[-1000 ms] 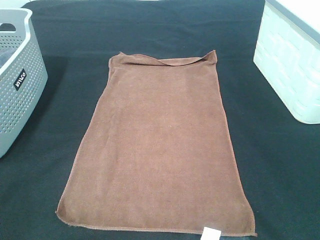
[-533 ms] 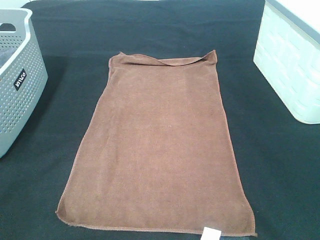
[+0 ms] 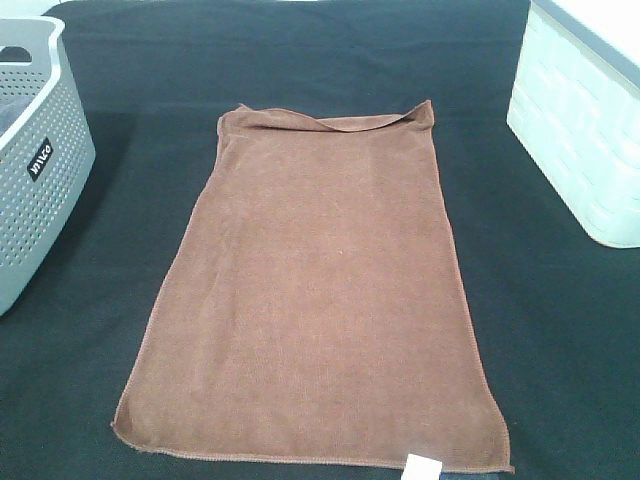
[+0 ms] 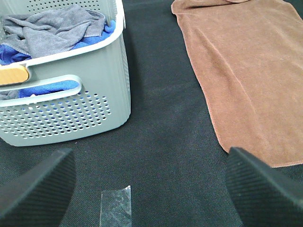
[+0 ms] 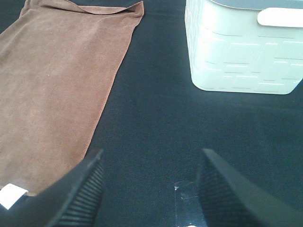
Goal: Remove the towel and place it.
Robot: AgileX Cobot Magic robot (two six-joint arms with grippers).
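Observation:
The brown towel [image 3: 320, 290] lies spread flat on the black tablecloth [image 3: 540, 330], its far edge folded over and a small white tag [image 3: 422, 465] at its near right corner. It also shows in the left wrist view [image 4: 246, 80] and the right wrist view [image 5: 52, 90]. No gripper shows in the exterior high view. My left gripper [image 4: 151, 189] is open and empty over bare cloth, between the grey basket and the towel. My right gripper [image 5: 147, 189] is open and empty over bare cloth, to the right of the towel.
A grey perforated basket [image 3: 35, 170] stands at the left; in the left wrist view it [image 4: 71, 109] holds grey and blue cloths. A white bin [image 3: 585, 130] stands at the right, also in the right wrist view [image 5: 246, 47]. Clear tape pieces [image 4: 116, 205] [image 5: 187, 191] lie on the cloth.

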